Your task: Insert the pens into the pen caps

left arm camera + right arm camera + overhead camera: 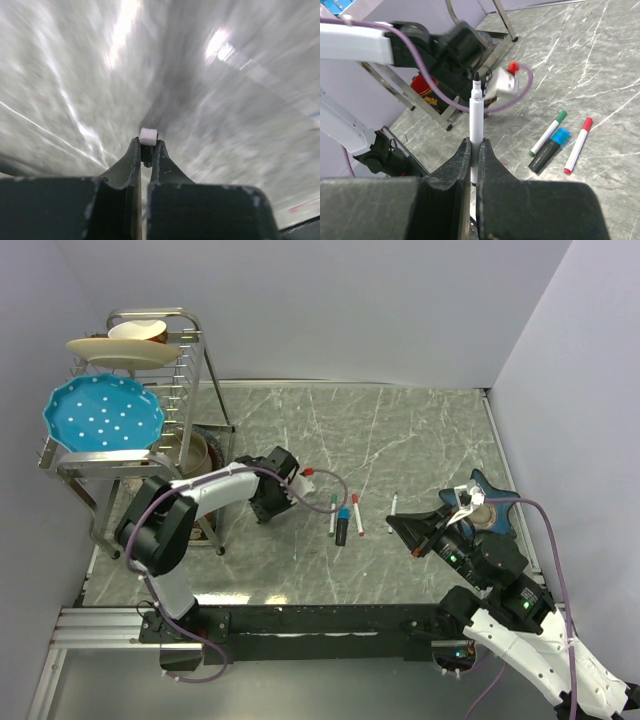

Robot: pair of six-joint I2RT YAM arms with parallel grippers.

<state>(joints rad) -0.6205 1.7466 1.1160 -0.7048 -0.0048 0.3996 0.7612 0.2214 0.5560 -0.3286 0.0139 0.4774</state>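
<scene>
green pen (pixel 548 132), blue pen (pixel 549 150) and red pen (pixel 577 145) lie capped on the counter (pixel 600 60); your right fingers (pixel 462 160) pinch the bare-tipped pen (pixel 476 115) upright, your left fingers (pixel 131 160) clamp a white-ended piece (pixel 148 136), probably its cap, so one pairing is left.

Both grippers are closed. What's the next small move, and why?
Probably lift the left gripper off the table and swing it toward the right gripper. It is shut on a small white-ended piece, likely a cap, while the right holds an uncapped pen, black tip bare.
</scene>
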